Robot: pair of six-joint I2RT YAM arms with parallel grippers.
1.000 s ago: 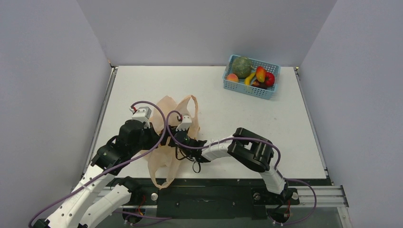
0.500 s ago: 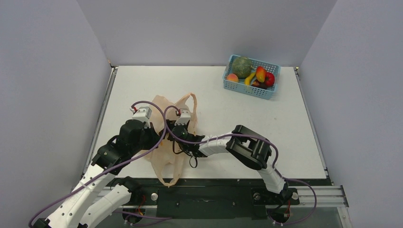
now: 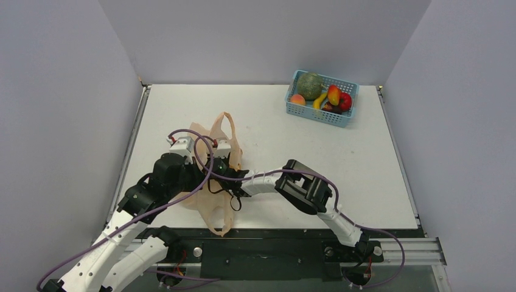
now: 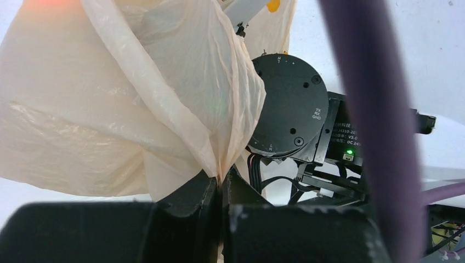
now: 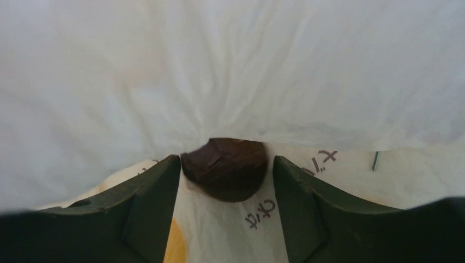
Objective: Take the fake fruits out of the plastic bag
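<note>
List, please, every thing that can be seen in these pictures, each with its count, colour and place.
table: 1, white, under everything
basket: 1, blue, far right of table
melon: 1, dull green, in basket
peach-coloured fruit: 1, in basket, left end
banana: 1, yellow, in basket
mango: 1, red-yellow, in basket
red fruit: 1, shiny red, in basket, right end
bag: 1, pale orange, see-through, near left of table
plum: 1, dark maroon, inside bag
left end effector: 1, black, shut on bag film
right end effector: 1, dark, inside bag, fingers either side of plum; grip unclear
</note>
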